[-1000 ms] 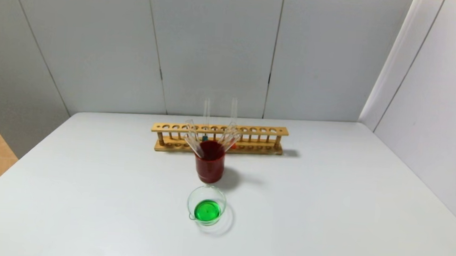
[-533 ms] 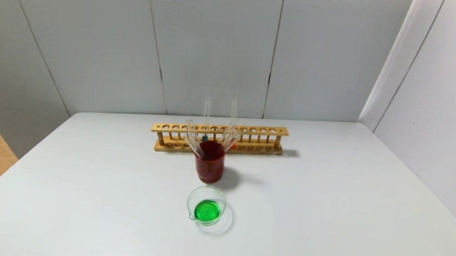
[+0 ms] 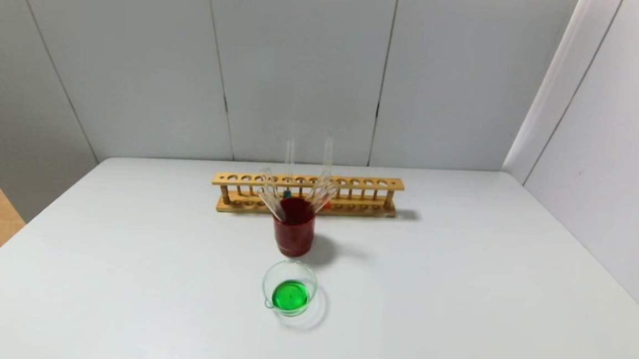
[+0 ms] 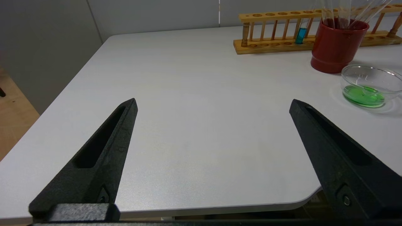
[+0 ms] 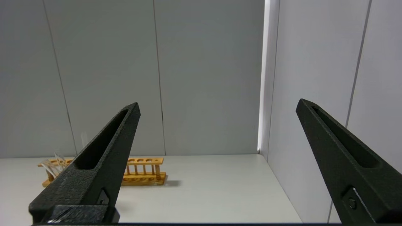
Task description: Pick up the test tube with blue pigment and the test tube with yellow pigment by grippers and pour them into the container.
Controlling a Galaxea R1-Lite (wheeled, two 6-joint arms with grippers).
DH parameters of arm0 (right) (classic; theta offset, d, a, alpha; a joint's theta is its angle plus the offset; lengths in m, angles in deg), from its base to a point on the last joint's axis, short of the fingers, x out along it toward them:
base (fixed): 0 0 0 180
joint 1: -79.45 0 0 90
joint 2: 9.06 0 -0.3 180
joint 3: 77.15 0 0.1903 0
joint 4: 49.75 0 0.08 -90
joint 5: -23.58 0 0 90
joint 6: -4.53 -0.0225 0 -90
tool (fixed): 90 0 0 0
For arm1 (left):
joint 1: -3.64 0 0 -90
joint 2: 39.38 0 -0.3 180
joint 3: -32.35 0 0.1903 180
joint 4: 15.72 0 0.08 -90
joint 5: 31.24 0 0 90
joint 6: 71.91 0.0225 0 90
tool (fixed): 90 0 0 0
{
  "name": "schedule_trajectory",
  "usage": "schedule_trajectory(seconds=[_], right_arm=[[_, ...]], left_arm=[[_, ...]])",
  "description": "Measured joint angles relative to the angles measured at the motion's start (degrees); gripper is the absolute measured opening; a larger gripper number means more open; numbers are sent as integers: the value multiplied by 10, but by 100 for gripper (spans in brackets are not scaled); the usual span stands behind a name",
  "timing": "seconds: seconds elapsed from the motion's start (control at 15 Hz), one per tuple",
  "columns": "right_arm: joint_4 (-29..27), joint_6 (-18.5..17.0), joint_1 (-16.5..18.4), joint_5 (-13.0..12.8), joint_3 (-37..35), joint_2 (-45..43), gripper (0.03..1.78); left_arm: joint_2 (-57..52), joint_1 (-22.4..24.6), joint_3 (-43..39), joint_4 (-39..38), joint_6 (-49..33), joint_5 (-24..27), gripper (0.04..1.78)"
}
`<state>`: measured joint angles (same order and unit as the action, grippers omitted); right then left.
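The container (image 3: 265, 283), a low clear dish, sits at the table's middle front with green liquid in it; it also shows in the left wrist view (image 4: 392, 80). In the wooden rack (image 3: 363, 182) an upright tube (image 3: 287, 193) holds a short blue column (image 4: 301, 35); I cannot tell if it is the test tube with blue pigment. The test tube with yellow pigment is out of view. My left gripper (image 4: 213, 101) hovers open over the near left table corner. My right gripper (image 5: 218, 103) is open at the near right, facing the back wall. Both are empty.
A dark-red cup (image 3: 293, 234) stands between rack and dish, with several empty tubes (image 3: 268, 190) leaning out of it. A second upright tube (image 3: 327, 158) stands in the rack. Grey walls close the back and the right side (image 3: 603, 163).
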<state>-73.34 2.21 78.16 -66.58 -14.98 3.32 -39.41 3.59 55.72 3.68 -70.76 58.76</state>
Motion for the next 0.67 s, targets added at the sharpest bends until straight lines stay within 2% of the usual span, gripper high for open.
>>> schedule_trajectory(seconds=[0.33, 0.47, 0.67], right_arm=[[-1, 7, 7, 4, -5, -74, 174], [2, 6, 10, -4, -4, -103, 174], [1, 2, 10, 1, -72, -120, 174]], left_arm=[[0, 0, 0, 0, 0, 0, 171], [0, 0, 0, 0, 0, 0, 171], [0, 0, 0, 0, 0, 0, 171]])
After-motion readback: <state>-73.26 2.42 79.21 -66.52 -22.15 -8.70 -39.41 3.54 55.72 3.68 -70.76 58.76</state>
